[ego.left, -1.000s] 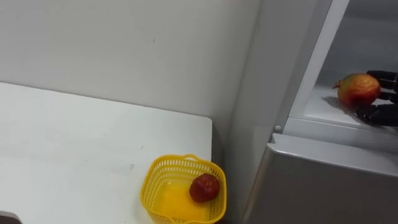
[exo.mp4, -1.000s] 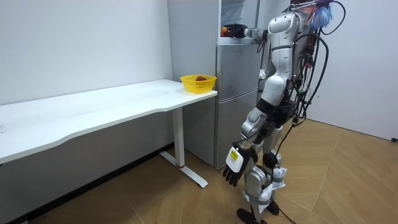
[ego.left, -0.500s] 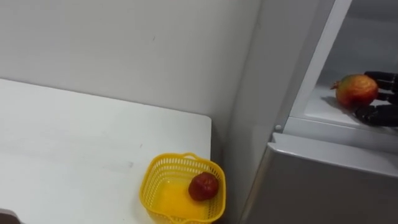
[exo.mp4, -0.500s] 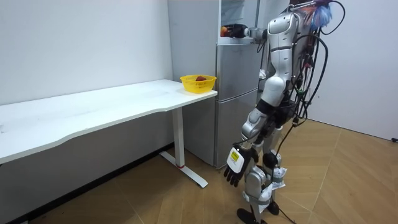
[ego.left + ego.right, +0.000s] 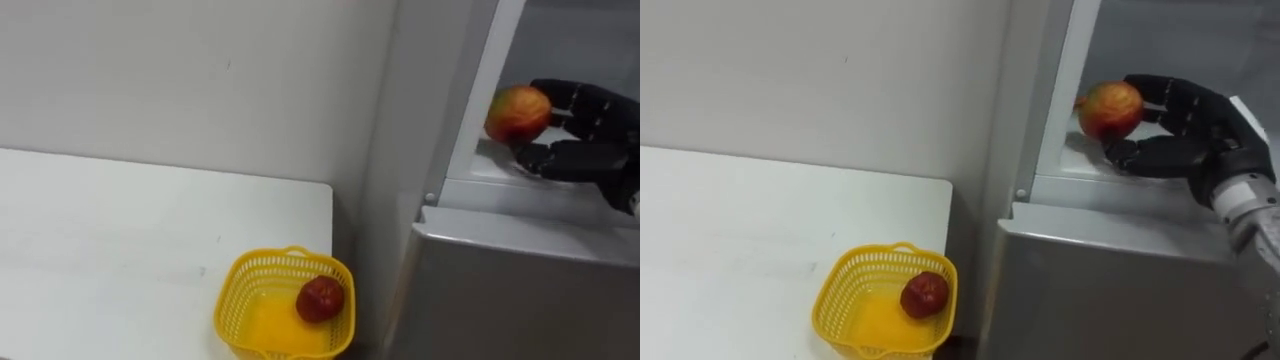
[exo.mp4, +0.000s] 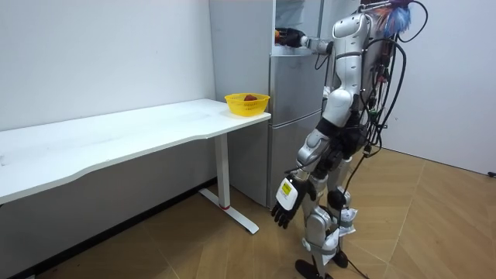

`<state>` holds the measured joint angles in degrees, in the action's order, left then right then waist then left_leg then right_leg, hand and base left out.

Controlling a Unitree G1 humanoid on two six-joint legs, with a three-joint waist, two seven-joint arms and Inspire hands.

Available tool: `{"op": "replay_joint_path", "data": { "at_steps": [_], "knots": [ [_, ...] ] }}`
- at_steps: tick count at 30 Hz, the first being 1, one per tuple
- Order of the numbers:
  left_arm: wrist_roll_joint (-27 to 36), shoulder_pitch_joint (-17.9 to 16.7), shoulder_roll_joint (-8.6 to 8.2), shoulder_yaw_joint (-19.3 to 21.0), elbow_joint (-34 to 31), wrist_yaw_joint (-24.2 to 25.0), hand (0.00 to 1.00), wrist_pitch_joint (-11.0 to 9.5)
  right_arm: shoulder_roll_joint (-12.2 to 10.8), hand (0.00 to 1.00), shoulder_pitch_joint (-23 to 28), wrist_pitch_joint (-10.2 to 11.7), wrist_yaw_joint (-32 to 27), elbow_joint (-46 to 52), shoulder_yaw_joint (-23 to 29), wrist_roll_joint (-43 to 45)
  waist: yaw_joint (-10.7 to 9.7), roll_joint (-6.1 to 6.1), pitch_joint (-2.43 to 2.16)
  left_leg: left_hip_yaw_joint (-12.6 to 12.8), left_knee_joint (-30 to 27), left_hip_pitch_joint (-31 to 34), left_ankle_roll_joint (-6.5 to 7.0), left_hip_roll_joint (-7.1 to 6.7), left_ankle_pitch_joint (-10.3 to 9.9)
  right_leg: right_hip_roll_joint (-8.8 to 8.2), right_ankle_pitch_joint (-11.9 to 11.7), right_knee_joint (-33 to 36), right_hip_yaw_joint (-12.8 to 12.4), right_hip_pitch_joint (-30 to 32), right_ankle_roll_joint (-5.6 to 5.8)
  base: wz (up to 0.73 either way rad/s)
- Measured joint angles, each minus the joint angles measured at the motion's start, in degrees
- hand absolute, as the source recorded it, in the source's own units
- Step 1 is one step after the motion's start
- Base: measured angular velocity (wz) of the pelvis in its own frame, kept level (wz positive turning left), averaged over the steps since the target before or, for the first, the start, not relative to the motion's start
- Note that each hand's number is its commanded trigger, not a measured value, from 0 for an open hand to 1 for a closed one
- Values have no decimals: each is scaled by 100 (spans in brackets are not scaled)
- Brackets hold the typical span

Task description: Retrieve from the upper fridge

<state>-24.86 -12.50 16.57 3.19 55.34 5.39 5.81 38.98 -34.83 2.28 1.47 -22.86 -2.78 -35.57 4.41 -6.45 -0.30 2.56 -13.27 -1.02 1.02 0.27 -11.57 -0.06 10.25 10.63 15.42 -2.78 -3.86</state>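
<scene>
Since a second ago, the right hand (image 5: 1185,135) has been drawn toward the front edge of the fridge shelf (image 5: 1065,158). The fruit (image 5: 1110,108) is clasped between its curled fingers and thumb, at the fingertip side; it is roundish, with no marked long axis. A basket (image 5: 835,290) is seen below, leftward of that hand. The left hand (image 6: 283,211) is left hanging, relaxed.

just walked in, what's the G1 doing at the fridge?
It stands at the fridge, right hand curled round a fruit in the open upper compartment. Its left hand hangs relaxed at its side. A basket on the table beside the fridge holds one red fruit.
</scene>
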Motion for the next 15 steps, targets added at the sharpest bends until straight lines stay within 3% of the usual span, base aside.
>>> {"op": "replay_joint_path", "data": {
  "at_steps": [9,12,15],
  "knots": [
    [46,-23,-69,-21,108,-460,0,-133,-206,100,620,-42,-697,1406,198,309,-156,79,-9,48,-18,34,1,11,-1,8,-7,43,-103,69,-2,-4],
    [46,21,-87,-122,285,-525,0,-159,-502,100,1017,-24,-1049,2005,313,1041,-237,162,-28,84,-14,24,2,12,-1,7,-9,58,-113,74,0,-2],
    [46,48,-205,-119,388,-524,0,-191,-784,100,1320,-17,-1227,2591,416,1245,-249,284,23,169,24,-21,3,20,-2,1,-4,113,-170,103,5,-11]
  ]
}}
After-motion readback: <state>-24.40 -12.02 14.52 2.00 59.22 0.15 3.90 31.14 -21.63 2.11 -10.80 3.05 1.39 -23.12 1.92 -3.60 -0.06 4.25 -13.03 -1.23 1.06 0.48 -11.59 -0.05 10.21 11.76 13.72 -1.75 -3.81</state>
